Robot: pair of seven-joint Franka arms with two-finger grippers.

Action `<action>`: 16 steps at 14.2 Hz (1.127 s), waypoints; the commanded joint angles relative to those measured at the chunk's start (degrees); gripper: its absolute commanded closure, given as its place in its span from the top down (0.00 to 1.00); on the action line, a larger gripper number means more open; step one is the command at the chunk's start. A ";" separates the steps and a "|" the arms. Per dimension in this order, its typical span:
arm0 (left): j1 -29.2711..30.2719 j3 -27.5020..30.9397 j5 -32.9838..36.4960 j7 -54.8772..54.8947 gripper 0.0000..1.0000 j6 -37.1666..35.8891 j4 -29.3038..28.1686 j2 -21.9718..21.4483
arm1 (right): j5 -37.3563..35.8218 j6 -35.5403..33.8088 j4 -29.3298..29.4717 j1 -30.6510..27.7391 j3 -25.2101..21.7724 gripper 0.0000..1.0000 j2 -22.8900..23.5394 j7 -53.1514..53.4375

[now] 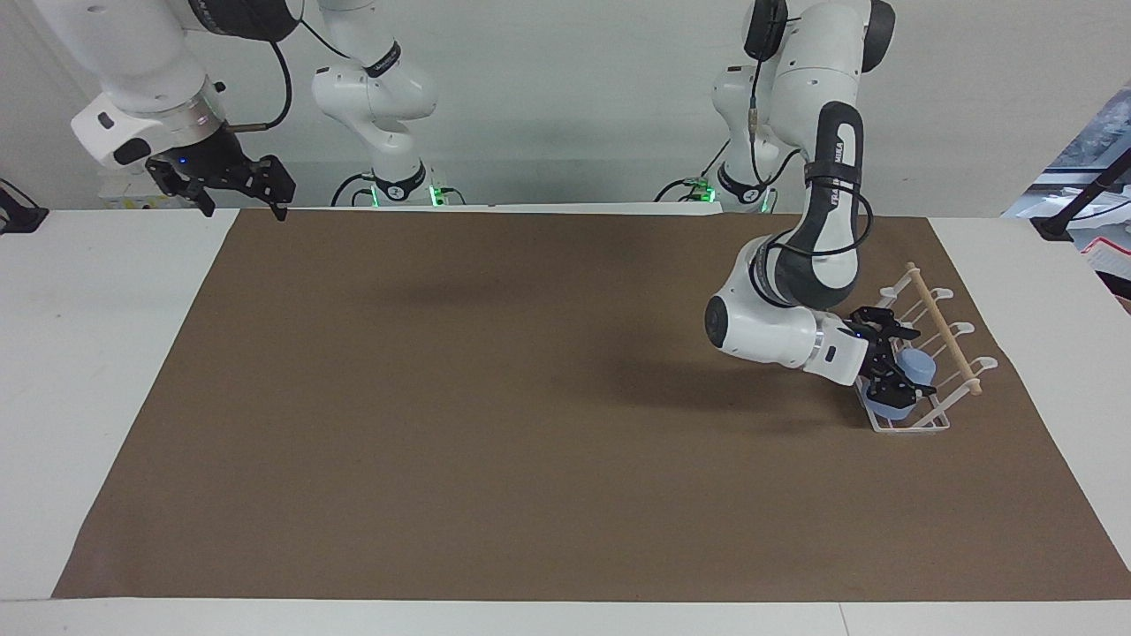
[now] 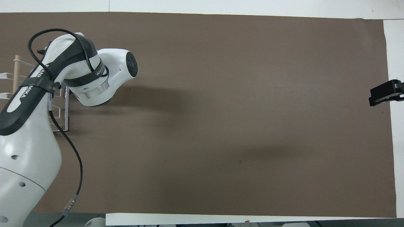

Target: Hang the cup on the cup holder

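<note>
The white wire cup holder (image 1: 945, 331) with its wooden dowel stands on the brown mat at the left arm's end of the table; it also shows in the overhead view (image 2: 15, 74). My left gripper (image 1: 894, 371) is open around the light blue cup (image 1: 915, 364). The cup rests tilted, mouth down, low among the prongs at the end of the rack farthest from the robots. In the overhead view the left arm hides the cup and the gripper. My right gripper (image 1: 240, 193) waits open and empty in the air over the right arm's end of the table, and shows in the overhead view (image 2: 383, 96).
A brown mat (image 1: 495, 397) covers most of the white table (image 1: 79, 353). The left arm's wrist and elbow (image 1: 778, 327) hang low over the mat beside the rack.
</note>
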 commanded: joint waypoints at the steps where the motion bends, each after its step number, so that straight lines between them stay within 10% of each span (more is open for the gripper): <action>1: 1.51 0.17 -11.57 12.28 1.00 4.49 -1.40 -9.37 | -0.19 -0.14 -1.23 -0.63 0.51 0.99 -1.04 -0.05; 12: 11.08 0.70 -48.26 78.37 1.00 10.23 -4.46 -23.37 | -0.19 0.56 -1.40 -0.37 0.77 0.99 -1.04 -0.05; 16: 15.48 0.88 -57.85 104.94 1.00 -0.82 -2.20 -25.40 | 3.94 0.92 -1.40 -2.39 0.68 0.99 -0.95 -0.05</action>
